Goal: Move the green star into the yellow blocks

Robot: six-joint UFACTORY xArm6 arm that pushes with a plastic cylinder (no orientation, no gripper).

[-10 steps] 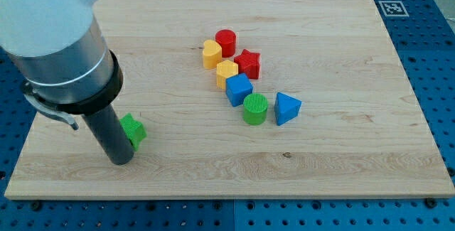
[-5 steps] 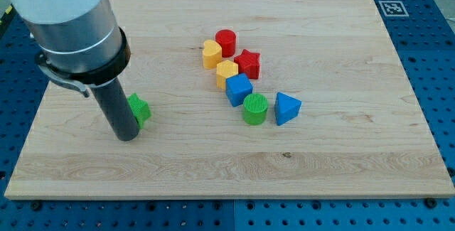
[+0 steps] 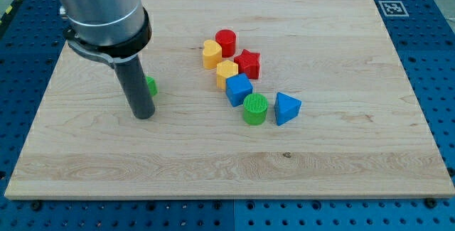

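The green star [image 3: 151,86] lies on the wooden board's left half, mostly hidden behind my rod; only a sliver shows at the rod's right. My tip [image 3: 143,115] rests on the board just below and left of the star, touching or nearly touching it. The two yellow blocks stand in the cluster at the centre: a yellow heart [image 3: 211,53] and a yellow hexagon [image 3: 227,71] below it, well to the star's right.
Around the yellow blocks are a red cylinder [image 3: 226,42], a red star [image 3: 248,62], a blue cube [image 3: 239,88], a green cylinder [image 3: 255,109] and a blue triangle [image 3: 286,108]. A marker tag [image 3: 392,8] sits at the board's top right corner.
My rod has moved up and to the right, and the green star has slid up and right with it, now more hidden behind the rod.
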